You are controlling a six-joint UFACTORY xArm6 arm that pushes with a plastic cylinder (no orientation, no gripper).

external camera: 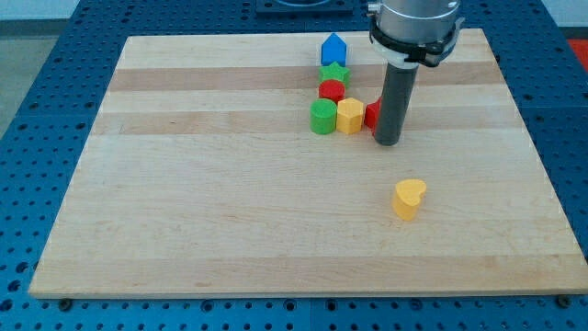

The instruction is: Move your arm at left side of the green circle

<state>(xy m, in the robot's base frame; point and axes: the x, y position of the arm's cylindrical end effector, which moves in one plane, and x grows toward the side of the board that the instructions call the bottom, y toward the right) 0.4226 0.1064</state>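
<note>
Nearest the desk's bottom edge, toward the right, a yellow heart block (409, 199) is seen. Further back, my tip (387, 141) is set down w/ a red block (372, 115) touching its left; no pincer is fitted, so open/closed doesn't apply. Left of that sit a yellow block (350, 116), then the green circle (322, 117), approx. mid-desk toward the top edge. It's judged light, rigid, prob. easily slid on smooth pale wood (211, 202); nothing is to be gripped. Behind are a red cylinder (332, 90), green star (335, 73), blue house-shaped block (333, 49).

On the wooden board (230, 184) a cluster sits near the view's top: the green circle (322, 117) at its left, the yellow block (349, 116) touching it, the red block (372, 114) next, my tip (387, 141) just right; the yellow heart (409, 198) lies well apart below
</note>
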